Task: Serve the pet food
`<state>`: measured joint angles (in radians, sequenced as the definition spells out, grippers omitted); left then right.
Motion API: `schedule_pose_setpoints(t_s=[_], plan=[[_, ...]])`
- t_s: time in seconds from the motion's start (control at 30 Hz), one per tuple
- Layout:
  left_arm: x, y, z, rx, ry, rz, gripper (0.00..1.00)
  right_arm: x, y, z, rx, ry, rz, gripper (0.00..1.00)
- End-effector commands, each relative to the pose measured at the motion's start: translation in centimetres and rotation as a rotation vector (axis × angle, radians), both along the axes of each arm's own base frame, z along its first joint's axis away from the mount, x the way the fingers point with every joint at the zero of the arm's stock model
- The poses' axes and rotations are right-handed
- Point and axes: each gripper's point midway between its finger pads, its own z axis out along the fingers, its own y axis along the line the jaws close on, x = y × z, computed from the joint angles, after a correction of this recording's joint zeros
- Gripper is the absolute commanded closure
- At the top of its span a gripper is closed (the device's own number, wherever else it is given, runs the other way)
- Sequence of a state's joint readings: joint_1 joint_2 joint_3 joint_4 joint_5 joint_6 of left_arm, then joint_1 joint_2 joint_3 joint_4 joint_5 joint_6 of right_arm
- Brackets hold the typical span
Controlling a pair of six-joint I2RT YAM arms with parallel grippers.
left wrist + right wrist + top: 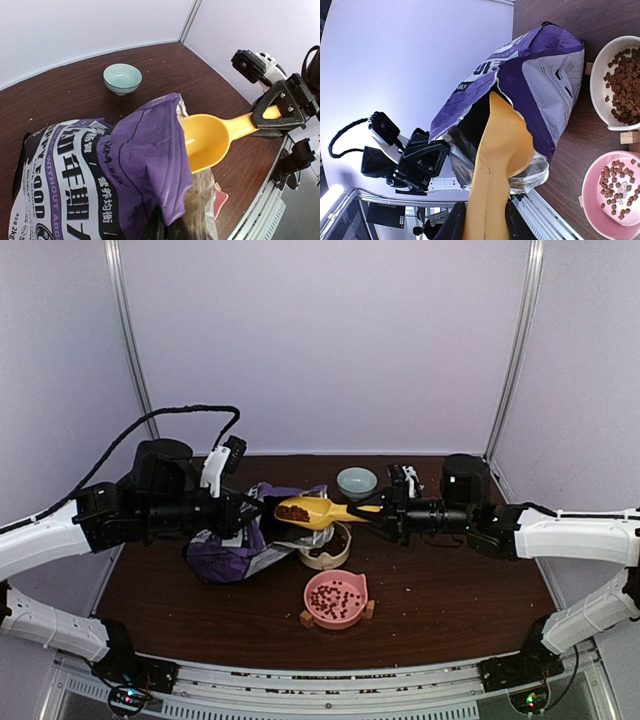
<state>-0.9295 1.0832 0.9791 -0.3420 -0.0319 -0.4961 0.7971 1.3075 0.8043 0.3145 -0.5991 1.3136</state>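
Grips the handle of the yellow scoop (325,510) with the right end effector (372,508), jaws closed around it. Pinches the mouth edge of the purple bag (225,555) with the left end effector (245,510), fully closed, and holds the bag open.

Carries a load of pet food (292,512) in the hollow of the scoop, right at the mouth of the bag, to the left of the right end effector. Long axis of the scoop: left to right, handle at the right end, loaded part at the left end.

Calls probably for a short move to the near side and down, toward the cream bowl (318,560) just under the scoop, or farther to the near side, to the pink bowl (310,602). Falls to the right arm, already on the scoop; left arm busy with the bag.

On the desk (450,590), counted: one bag, one scoop, three bowls. Cream and pink with pet food inside; pale green bowl (357,490), at the far side, with none visible. Pet food in many loose pieces, too many for counting.
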Motion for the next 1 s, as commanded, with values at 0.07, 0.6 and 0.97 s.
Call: schedule_pose_setpoints(t_s=[0.07, 0.6, 0.97], plan=[[0.8, 0.3, 2.9, -0.074, -0.059, 0.051, 1.0, -0.5, -0.6, 1.5, 0.072, -0.04, 0.006, 0.88], [2.0, 1.5, 2.6, -0.075, -0.024, 0.169, 1.0, -2.1, -2.1, 3.9, 0.171, -0.055, 0.017, 0.88], [3.3, 1.5, 2.9, -0.093, -0.012, 0.23, 1.0, -3.7, -3.7, 5.2, 0.202, -0.08, 0.039, 0.88]])
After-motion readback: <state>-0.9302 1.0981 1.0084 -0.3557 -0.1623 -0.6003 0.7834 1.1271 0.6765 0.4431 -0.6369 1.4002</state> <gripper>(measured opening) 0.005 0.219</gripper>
